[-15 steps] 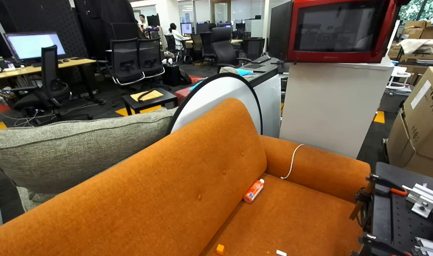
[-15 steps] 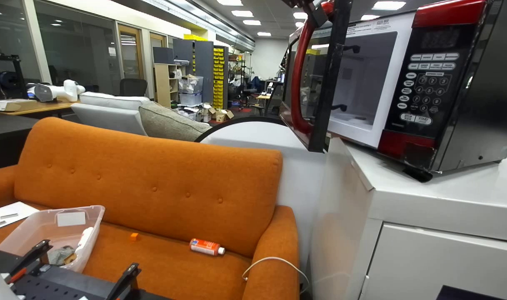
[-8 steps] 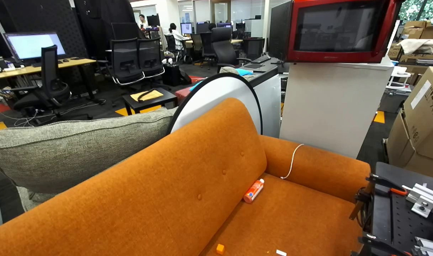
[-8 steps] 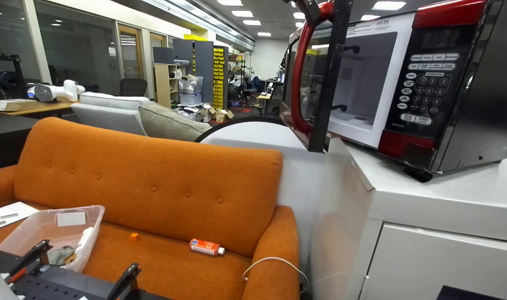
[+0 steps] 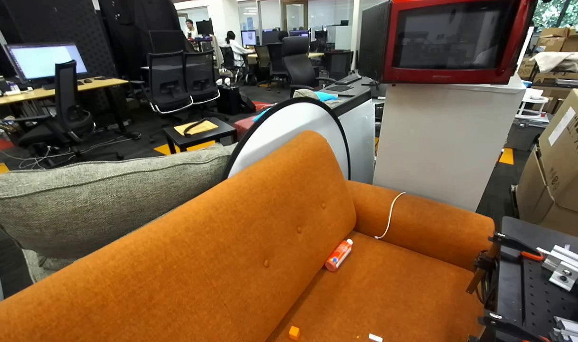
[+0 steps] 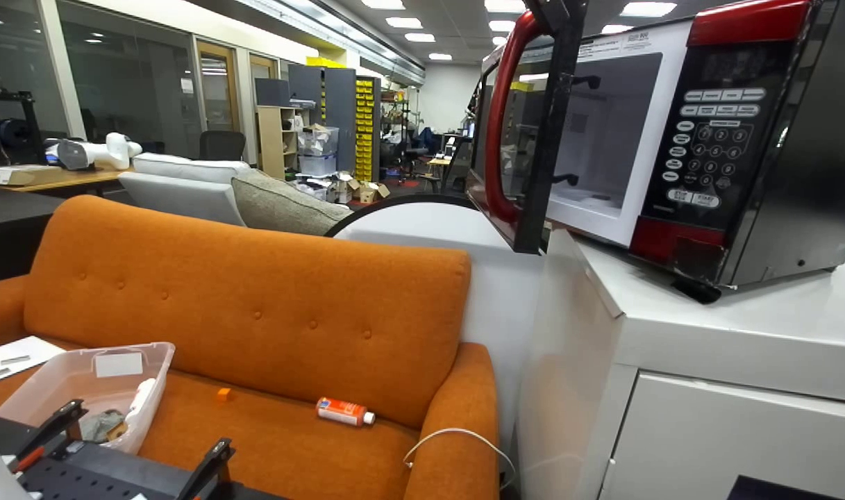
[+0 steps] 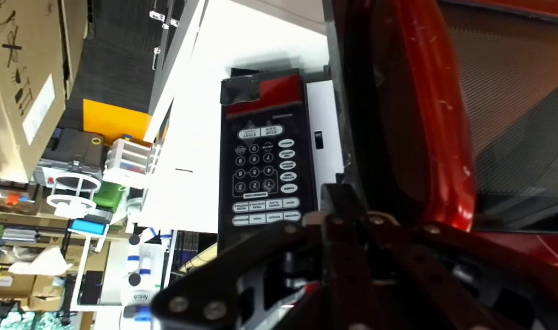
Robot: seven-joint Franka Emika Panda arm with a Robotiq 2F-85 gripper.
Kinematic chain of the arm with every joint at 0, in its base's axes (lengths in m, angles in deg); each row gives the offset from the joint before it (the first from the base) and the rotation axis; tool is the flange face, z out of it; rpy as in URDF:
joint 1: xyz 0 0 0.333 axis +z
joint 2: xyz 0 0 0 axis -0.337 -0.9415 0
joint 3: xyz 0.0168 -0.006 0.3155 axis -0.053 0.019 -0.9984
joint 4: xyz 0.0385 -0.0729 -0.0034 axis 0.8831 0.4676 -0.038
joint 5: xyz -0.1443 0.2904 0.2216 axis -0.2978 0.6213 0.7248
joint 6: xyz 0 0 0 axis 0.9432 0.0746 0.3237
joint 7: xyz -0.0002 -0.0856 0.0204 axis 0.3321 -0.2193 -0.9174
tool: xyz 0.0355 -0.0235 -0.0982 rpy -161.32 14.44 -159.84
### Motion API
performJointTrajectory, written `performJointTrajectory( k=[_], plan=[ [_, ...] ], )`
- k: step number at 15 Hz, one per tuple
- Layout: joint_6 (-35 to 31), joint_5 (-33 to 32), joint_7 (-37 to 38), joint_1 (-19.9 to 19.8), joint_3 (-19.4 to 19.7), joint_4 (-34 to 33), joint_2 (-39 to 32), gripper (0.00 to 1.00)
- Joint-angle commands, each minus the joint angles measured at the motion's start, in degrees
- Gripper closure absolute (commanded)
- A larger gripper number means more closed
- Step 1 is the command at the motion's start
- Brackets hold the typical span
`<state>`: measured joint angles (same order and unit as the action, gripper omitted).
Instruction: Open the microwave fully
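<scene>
Where the microwave [image 6: 707, 149] sits: at two o'clock in both exterior views, up on the white cabinet [image 6: 734, 347] and turned askew to its edges; its door [image 6: 555, 139] seems to hang past the cabinet's side, presumably so that it can swing free of the top.

Door: part-open, at nine o'clock from the control panel [image 6: 721, 146] in an exterior view, the pale cavity [image 6: 613, 132] showing between them; I judge it short of its full swing.

Handle [image 7: 437, 114]: red and bowed, on the door's outer face; at one o'clock from the fingertips in the wrist view, with no finger seen wrapped round it, which suits a push more than a pull.

Gripper [image 7: 357, 208]: enters from six o'clock in the wrist view; in an exterior view only a dark part of it shows, at one o'clock by the door's top, cut by the border.

Fingers [image 7: 340, 199]: pressed together as far as shows, nothing seen pinched; so narrow a tip is likely meant to get behind the door's free edge. Whether it touches that edge I cannot tell, dark lying on dark.

Sofa [image 6: 241, 278]: at eight o'clock from the microwave, a bottle [image 6: 344, 412] lying on its seat.

Cabinet top: smooth-looking, so a hard shove might slide the microwave instead of turning the door; a slow sweep, away from the cavity, seems called for next.
</scene>
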<state>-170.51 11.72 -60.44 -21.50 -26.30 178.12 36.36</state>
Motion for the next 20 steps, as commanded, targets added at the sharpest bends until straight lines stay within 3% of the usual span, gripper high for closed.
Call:
performJointTrajectory(
  k=[1, 6, 7, 8, 10, 11, 13, 20],
  plan=[
    [0.3, 0.0, 1.5, -2.2, -1.2, -2.4, -3.9, 1.0],
    [2.7, 2.2, -0.3, -0.1, -0.3, -2.7, -4.5, 1.0],
    [3.4, 2.8, -0.6, 0.4, -0.1, -2.8, -4.4, 0.91],
    [1.2, 1.3, 0.4, -0.6, -0.5, -1.4, -4.0, 0.97],
    [1.6, 1.6, 0.4, -0.2, -0.5, -1.5, -3.9, 0.91],
    [1.7, 1.7, 0.4, -0.2, -0.5, -1.6, -3.9, 0.66],
    [1.2, 1.7, -0.8, 0.5, -0.5, 0.2, -1.7, 0.59],
    [-0.9, 0.8, -5.4, 0.6, -1.9, 8.5, 8.5, 0.12]
  ],
)
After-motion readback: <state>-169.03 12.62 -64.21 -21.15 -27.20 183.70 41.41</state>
